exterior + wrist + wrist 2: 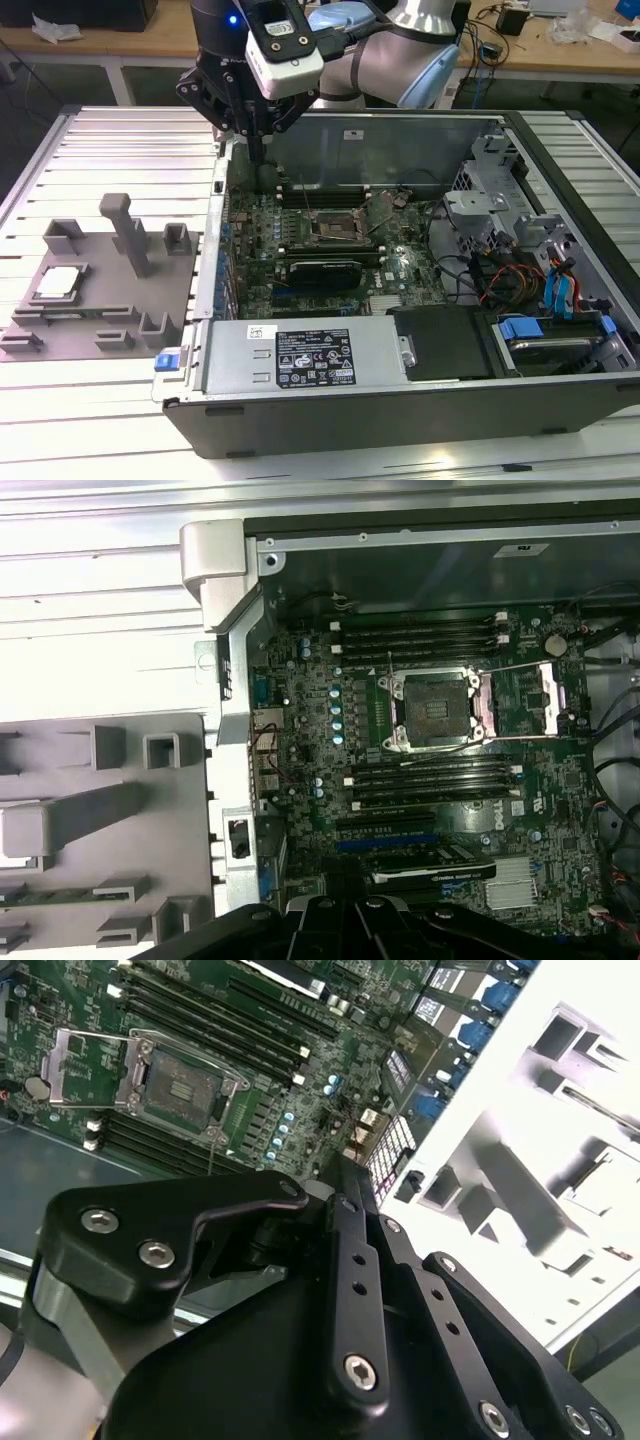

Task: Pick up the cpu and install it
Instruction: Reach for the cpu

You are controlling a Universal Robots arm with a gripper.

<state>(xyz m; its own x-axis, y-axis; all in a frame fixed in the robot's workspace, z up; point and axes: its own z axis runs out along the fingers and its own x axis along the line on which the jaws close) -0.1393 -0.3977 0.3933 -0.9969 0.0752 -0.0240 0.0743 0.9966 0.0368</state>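
Note:
The cpu [58,283], a flat silvery square chip, lies in a recess of the grey fixture plate [100,320] at the exterior view's left, outside the computer case. My gripper [258,148] hangs above the case's rear corner nearest the fixture, well away from the cpu, its fingers drawn together to a thin tip with nothing between them. Its black linkages [350,1290] show up close in the second wrist view. The motherboard socket [335,228] stands open with its metal load plate [520,695] swung aside, as both wrist views show [180,1085] [435,708].
The open case [400,400] holds a power supply [305,355], memory slots [420,640], cables and blue drive clips [560,290]. A tall grey post [128,230] and small blocks rise from the fixture plate. All rests on a slatted metal table [130,130].

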